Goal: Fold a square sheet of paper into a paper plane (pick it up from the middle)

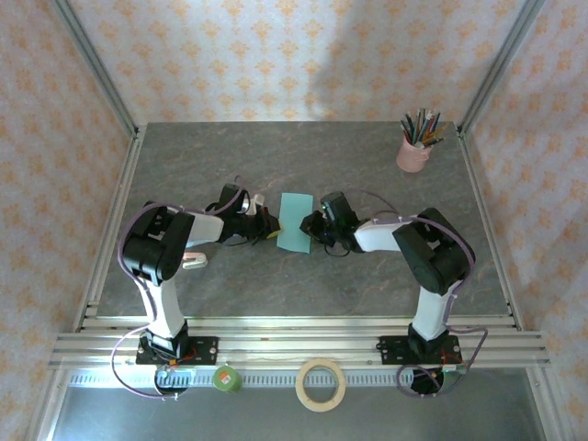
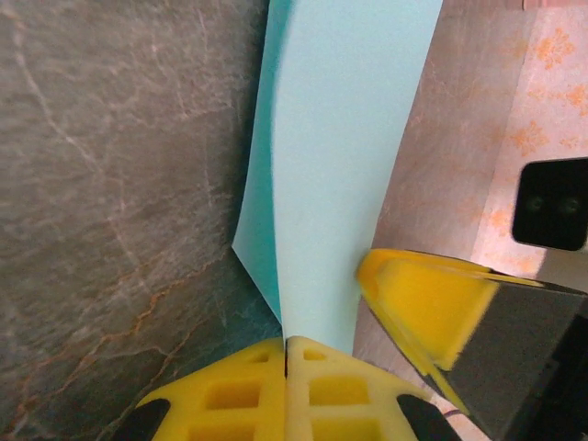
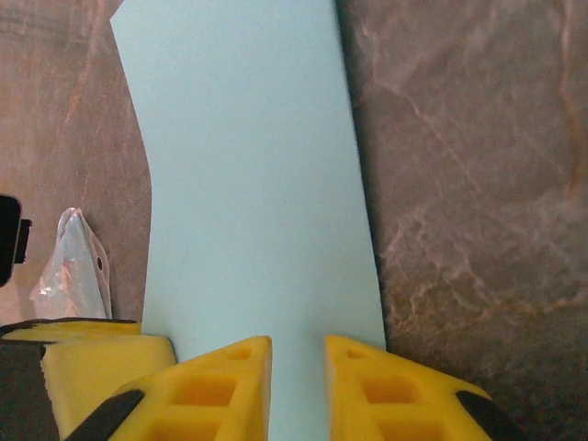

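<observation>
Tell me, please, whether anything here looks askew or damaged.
The square sheet of paper, folded to a rectangle, is slightly askew: near the shut left gripper its layers gape and one edge bows. I see no tear or spill.

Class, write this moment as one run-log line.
left gripper: shut on square sheet of paper | right gripper: jaws parted at opposite edge

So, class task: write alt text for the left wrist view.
The left pincer is shut on the near edge of the square sheet of paper, a folded turquoise strip stretching away over the grey marbled table. A second yellow fingertip sits to its right.
</observation>
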`<state>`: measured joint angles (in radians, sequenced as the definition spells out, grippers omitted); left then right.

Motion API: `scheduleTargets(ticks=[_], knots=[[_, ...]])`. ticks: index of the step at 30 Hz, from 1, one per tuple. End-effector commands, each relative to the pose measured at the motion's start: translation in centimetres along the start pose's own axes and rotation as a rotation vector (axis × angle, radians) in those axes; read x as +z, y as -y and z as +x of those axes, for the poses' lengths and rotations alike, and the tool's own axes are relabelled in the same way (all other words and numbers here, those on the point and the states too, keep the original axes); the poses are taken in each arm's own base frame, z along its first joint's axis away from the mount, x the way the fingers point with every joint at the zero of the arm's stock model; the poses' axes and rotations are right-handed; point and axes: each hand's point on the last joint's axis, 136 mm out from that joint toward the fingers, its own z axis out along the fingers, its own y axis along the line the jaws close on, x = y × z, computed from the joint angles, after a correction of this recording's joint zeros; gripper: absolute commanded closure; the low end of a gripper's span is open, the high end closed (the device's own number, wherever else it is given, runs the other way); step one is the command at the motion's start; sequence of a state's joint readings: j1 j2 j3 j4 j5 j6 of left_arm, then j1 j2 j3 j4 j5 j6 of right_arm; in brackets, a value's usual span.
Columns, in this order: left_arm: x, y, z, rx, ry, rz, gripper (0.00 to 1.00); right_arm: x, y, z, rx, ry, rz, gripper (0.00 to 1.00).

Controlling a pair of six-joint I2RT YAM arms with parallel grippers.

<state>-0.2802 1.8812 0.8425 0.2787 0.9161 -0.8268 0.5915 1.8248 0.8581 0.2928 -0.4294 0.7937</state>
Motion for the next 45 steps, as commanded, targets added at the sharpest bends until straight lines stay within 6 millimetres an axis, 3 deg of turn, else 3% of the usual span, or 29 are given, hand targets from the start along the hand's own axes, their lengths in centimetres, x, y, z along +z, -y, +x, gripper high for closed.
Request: scheduleTargets(ticks=[1, 4, 10, 17, 25, 34, 45], knots=[[-1.1, 1.3, -0.7, 0.008, 0.049, 0.031, 1.0, -2.7, -4.1, -3.5, -0.18, 0.155, -0.105, 0.74], [-1.8, 1.9, -0.8, -0.004, 0.08, 0.043, 1.0, -4.3, -5.2, -4.5, -0.283, 0.223, -0.119, 0.64], [-2.6, 2.2, -0.8, -0.069, 0.129, 0.064, 1.0, -6.5, -4.9, -5.3, -0.418, 0.327, -0.075, 0.46], [-2.8, 2.3, -0.9, -0.149, 0.165, 0.066, 1.0, -7.6, -5.5, -2.8, -0.715, 0.403, -0.019, 0.34], [-2.2, 1.8, -0.8, -0.184, 0.157, 0.051, 1.0, -6.5, -6.3, 2.5, -1.045, 0.336, -0.072, 0.33], [-1.9, 1.2, -0.4, -0.171, 0.133, 0.019, 1.0, -3.8, -6.3, 5.8, -1.261, 0.266, -0.038, 0.33], [-1.8, 1.1, -0.3, -0.175, 0.124, 0.019, 1.0, -0.9, -5.1, 5.9, -1.369, 0.27, 0.061, 0.35]])
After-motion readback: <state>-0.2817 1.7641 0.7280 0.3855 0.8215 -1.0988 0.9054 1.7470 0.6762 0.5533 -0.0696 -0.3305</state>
